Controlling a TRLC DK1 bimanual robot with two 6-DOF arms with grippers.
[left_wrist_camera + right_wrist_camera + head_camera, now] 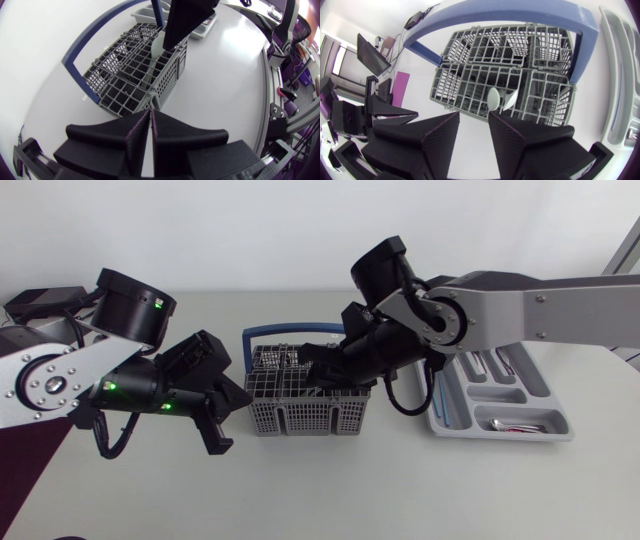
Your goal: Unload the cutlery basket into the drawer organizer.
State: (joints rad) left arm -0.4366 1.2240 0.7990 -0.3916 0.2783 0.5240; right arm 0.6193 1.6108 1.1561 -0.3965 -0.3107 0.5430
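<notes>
The grey cutlery basket with its blue handle stands mid-table. My right gripper hangs over the basket's near compartments. In the right wrist view its fingers stand apart, with bare table showing in the gap. Two spoon bowls stick up from the basket just ahead of the right gripper. My left gripper is left of the basket, shut and empty, with its closed tips pointing at the basket's corner. The grey drawer organizer lies at the right.
Some cutlery lies in the organizer's near compartment, and more in a far one. My right arm crosses above the organizer. Bare tabletop runs along the front edge.
</notes>
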